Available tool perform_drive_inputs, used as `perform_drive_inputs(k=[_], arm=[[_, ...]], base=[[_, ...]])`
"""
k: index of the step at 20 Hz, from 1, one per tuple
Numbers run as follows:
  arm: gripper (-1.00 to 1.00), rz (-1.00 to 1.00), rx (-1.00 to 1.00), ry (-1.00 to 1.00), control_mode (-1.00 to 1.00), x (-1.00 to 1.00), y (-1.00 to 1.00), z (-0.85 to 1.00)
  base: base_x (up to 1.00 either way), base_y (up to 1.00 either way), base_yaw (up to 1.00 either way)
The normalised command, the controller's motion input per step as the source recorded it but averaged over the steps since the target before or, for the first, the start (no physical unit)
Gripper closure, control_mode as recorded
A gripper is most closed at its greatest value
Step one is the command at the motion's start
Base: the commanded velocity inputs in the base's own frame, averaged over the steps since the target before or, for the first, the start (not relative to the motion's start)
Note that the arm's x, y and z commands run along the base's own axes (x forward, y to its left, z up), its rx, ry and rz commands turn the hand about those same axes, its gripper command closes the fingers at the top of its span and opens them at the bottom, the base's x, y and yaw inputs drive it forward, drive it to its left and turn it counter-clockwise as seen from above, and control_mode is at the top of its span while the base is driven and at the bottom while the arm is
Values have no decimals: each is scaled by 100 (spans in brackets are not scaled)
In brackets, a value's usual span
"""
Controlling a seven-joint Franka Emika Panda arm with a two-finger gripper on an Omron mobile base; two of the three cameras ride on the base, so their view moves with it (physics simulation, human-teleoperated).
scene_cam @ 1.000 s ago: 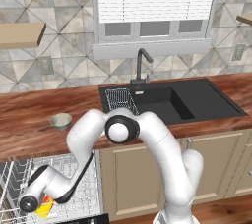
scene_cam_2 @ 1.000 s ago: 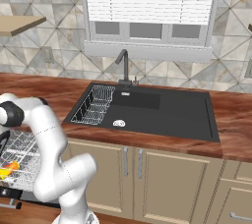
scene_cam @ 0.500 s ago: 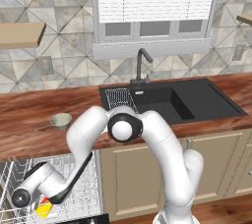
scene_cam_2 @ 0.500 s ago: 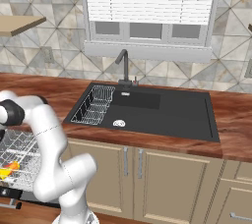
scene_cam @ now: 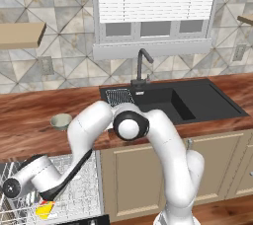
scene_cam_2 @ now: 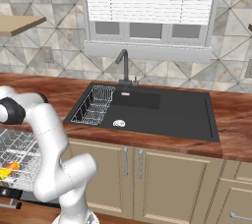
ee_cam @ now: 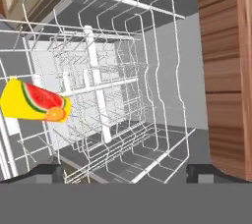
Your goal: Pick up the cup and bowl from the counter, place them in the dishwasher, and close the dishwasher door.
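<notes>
Claw spread wide, holding nothing, low over the white wire rack of the open grey dishwasher. Small yellow tapered cup with a watermelon-red patch lies on its side in the rack, at 9 o'clock of the hand view, apart from the fingertips. Small round pale grey-green bowl sits on the reddish-brown wood-grain surface, at 9 o'clock of the black sink.

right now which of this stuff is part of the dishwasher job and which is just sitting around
Part of the job:
- cup, lying in the dishwasher rack
- bowl, on the counter
- dishwasher, open, rack pulled out
- fingers, apart, holding nothing

Just sitting around:
- black sink
- wire sink basket
- faucet
- wall shelf
- cabinet doors
</notes>
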Motion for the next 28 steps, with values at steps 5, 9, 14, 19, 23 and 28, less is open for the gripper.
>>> perform_drive_inputs(k=[5,9,14,19,23,28], arm=[[-100,0,-15,-1,-100,0,-24,60],[-100,0,-7,-1,-100,6,-48,38],[-100,0,-1,0,-100,14,-53,33],[-100,0,0,0,-100,38,-42,35],[-100,0,2,-2,-100,57,-31,28],[-100,0,3,0,-100,59,-7,9]], base=[[0,0,0],[0,0,0],[0,0,0],[0,0,0],[0,0,0],[0,0,0]])
